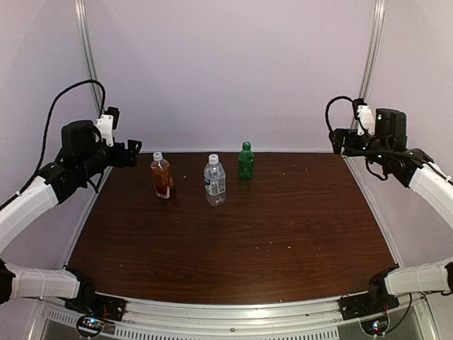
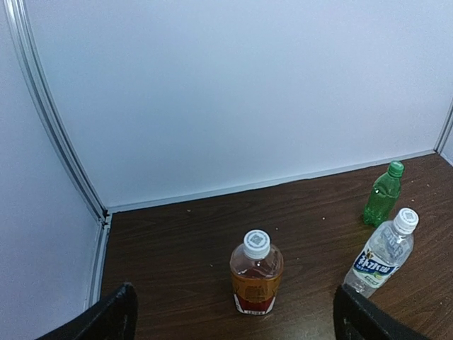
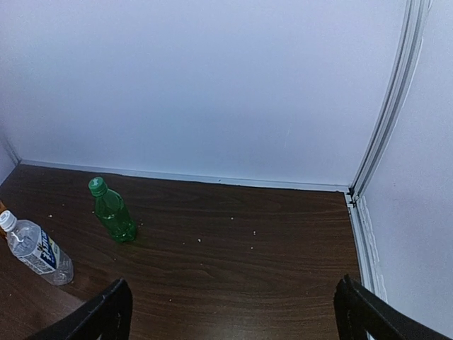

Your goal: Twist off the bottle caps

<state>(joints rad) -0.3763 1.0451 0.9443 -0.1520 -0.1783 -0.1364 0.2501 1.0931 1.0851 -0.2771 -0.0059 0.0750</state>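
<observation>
1. Bottle caps (image 1: 213, 158): three, two white and one green, each on its own bottle.
2. Three bottles stand upright in a row near the table's (image 1: 283, 227) back edge: amber bottle (image 1: 162, 178) with red label, clear bottle (image 1: 214, 183), smaller green bottle (image 1: 245, 163).
3. Two grippers: left gripper (image 1: 134, 154) and right gripper (image 1: 338, 140) hover wide apart, empty.

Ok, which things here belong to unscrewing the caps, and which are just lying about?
For the job: brown bottle, brown bottle's cap, clear bottle, clear bottle's cap, green bottle, green cap.
Just lying about: pale crumbs on the table.
</observation>
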